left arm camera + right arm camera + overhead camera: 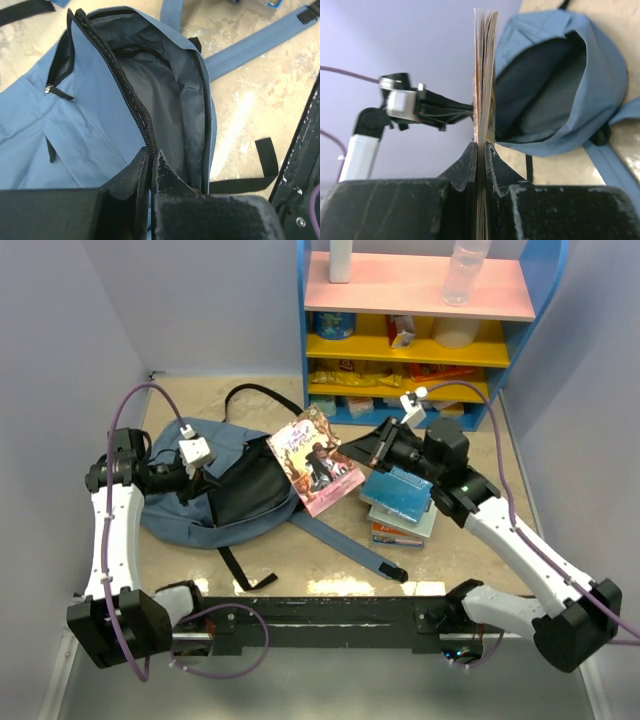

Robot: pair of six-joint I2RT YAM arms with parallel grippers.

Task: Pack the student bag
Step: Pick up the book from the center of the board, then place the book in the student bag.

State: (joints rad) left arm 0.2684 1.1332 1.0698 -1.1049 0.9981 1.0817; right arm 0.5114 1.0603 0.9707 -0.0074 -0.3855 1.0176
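Note:
The student bag [190, 515] lies at the left of the table, grey-blue, with its main compartment gaping and its dark lining showing [165, 85]. My left gripper [205, 478] is shut on the bag's zipper edge [142, 117] and holds that lip up; the left wrist view has the fingertips [151, 155] pinched on the black zip. My right gripper [368, 448] is shut on a pink picture book [318, 462], held tilted in the air just right of the opening. The right wrist view shows this book edge-on [484, 75] between the jaws [481, 147], with the bag [605, 60] beyond.
A stack of books [402, 502] lies under the right arm. A shoulder strap [350, 545] and black webbing [240, 575] trail toward the black base rail [320, 612]. A blue shelf unit [420, 335] with bottles and packets stands at the back.

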